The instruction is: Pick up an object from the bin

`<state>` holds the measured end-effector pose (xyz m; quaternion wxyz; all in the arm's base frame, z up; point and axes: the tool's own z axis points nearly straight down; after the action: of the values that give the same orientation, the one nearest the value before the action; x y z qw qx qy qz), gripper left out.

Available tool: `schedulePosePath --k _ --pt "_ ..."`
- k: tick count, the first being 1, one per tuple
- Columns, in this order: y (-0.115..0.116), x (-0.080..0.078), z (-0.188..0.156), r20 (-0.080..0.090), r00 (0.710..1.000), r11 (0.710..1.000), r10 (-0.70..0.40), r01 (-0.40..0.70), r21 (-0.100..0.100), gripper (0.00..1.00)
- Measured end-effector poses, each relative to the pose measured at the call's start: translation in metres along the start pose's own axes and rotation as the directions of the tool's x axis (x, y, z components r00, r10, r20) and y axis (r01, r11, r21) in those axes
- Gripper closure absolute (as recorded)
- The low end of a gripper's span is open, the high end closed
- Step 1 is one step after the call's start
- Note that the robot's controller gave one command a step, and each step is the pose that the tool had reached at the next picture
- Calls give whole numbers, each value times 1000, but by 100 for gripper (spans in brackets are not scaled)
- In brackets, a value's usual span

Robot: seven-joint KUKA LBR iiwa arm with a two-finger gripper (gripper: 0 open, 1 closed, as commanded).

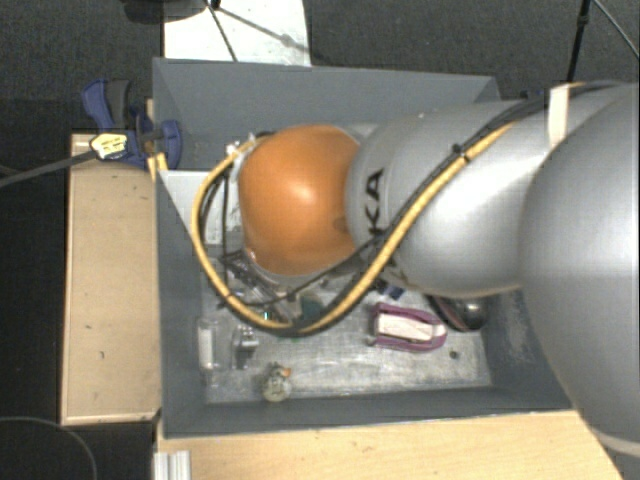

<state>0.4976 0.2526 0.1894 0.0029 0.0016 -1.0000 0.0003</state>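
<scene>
Letters "KA" read sideways on the grey arm (470, 218), next to its orange cover (295, 198). Pincer (250, 293) sits low under the cover, over the left floor of the bin (330, 78); released or clenched, cannot tell. Nearest to it are a pale clear piece (207, 346) and a small round knob (275, 383) near the front wall. A purple-and-white loop (408, 328) lies to the right, with bare floor between.
</scene>
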Motion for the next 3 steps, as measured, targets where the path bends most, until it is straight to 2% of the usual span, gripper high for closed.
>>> schedulePosePath --k 1,2,3 --pt "-67 -24 92 10 990 991 137 -137 -5 0" --pt "-122 -36 117 11 989 989 146 -146 -5 0" --pt "-121 -38 114 20 988 988 151 -151 -7 100"
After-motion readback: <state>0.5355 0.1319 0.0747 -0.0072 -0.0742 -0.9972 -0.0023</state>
